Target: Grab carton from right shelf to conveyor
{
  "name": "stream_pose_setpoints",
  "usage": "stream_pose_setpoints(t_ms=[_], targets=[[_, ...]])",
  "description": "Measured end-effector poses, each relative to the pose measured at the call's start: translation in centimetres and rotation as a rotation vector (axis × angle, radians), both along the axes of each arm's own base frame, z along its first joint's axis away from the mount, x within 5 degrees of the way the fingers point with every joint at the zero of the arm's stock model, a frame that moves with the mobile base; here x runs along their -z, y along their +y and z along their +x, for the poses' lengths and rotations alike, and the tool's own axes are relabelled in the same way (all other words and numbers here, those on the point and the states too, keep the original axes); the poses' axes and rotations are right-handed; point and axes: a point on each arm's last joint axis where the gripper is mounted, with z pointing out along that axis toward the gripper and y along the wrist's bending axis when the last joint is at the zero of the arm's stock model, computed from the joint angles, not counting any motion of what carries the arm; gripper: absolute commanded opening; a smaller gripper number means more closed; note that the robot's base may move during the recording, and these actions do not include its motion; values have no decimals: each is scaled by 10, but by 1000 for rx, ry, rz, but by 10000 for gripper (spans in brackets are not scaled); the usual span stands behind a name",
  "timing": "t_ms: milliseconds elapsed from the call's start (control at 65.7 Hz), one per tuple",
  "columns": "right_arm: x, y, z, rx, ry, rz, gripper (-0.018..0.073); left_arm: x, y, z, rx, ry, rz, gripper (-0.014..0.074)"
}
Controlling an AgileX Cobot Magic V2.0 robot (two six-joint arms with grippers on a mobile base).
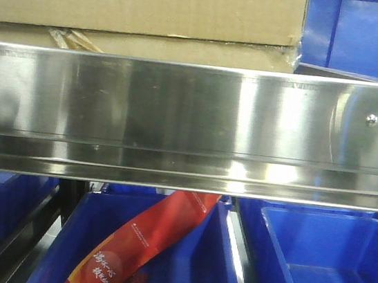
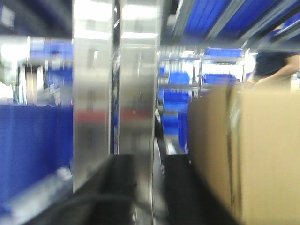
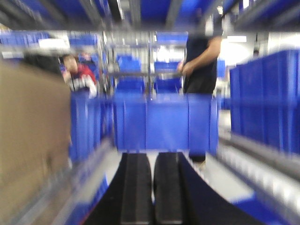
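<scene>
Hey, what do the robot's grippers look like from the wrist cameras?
The right gripper has two long, flat, matte black fingers with straight edges, flaring into black housing nearer the camera. The left gripper shows similar black fingers, too blurred for detail. A dark cable curves across the bottom of the left view, no markings show, and the arms are out of view.

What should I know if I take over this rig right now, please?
Left gripper: empty, beside the carton. The view is too blurred to judge the jaws.
Right gripper: fingers together, holding nothing, on the carton's other side.
The carton sits on the shelf behind its steel front, with a blue bin to its right.
The conveyor is not in any view.
Done: both arms flank the carton.
Left to do: grip it, lift it off the shelf, carry it to the conveyor.
</scene>
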Motion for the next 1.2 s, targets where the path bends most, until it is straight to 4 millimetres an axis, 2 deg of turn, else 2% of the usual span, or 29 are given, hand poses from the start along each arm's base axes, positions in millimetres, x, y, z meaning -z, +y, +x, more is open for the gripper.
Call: stream_pose_setpoints(t_ms=[183,259,441,563,791,974,1126,1202], targets=[[-57,0,-13,-7,-85,1,488,-70,-2,-15,28,35,38,389],[-73,0,-12,-7,-96,2,575,-92,-2,-13,47,77,49,426],[-91,1,13,-8,-23,2,559,-129,-4,11,99,183,36,456],[-107,3,27,-41,35,49,559,-144,-9,30,169,269,1,456],[-151,23,61,-236,188,72,559,-168,-34,77,376,411,39,456],[-181,62,105,-438,295,35,559,-183,-66,125,494,477,80,456],[-190,103,154,-541,433,-16,559,-193,-85,169,500,549,102,456],[-195,117,176,-564,513,-43,559,-198,-91,189,472,600,86,456]])
